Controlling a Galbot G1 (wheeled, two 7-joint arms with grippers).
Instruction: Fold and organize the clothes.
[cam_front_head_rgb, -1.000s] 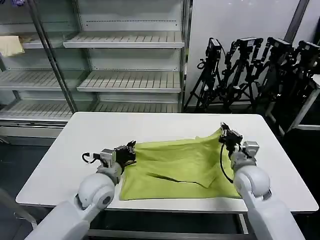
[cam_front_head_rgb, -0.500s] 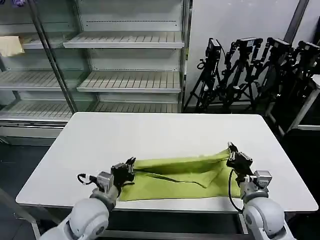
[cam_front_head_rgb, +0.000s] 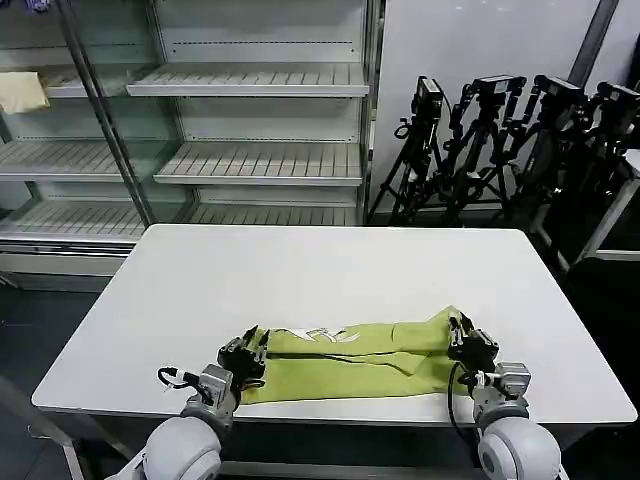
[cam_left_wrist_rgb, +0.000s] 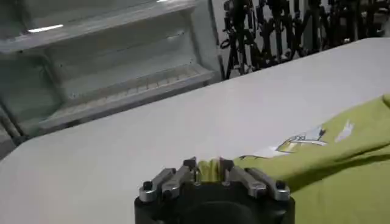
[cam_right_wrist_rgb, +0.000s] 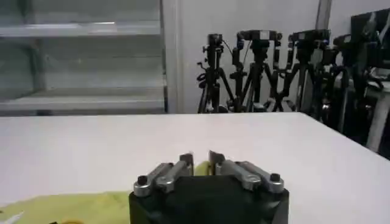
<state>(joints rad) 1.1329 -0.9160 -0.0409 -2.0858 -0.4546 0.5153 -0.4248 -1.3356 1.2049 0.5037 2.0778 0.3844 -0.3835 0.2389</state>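
Bare table (cam_front_head_rgb: 300, 265) beyond the T-shirt (cam_front_head_rgb: 350, 355); shelves (cam_front_head_rgb: 250, 150) behind

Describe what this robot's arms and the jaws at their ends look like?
Both arms are smooth, rounded white-grey shells. Each narrows to a silver-grey metal wrist block with a looping black cable beside it. The left gripper and right gripper are black; in the wrist views each has a black rounded base with grey metal linkages, dark bolts and slim jaws.

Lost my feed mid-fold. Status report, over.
Left pincer shut on T-shirt, right pincer shut on its other end. Shirt folded into a long band at the table's near edge. Nothing in the way.
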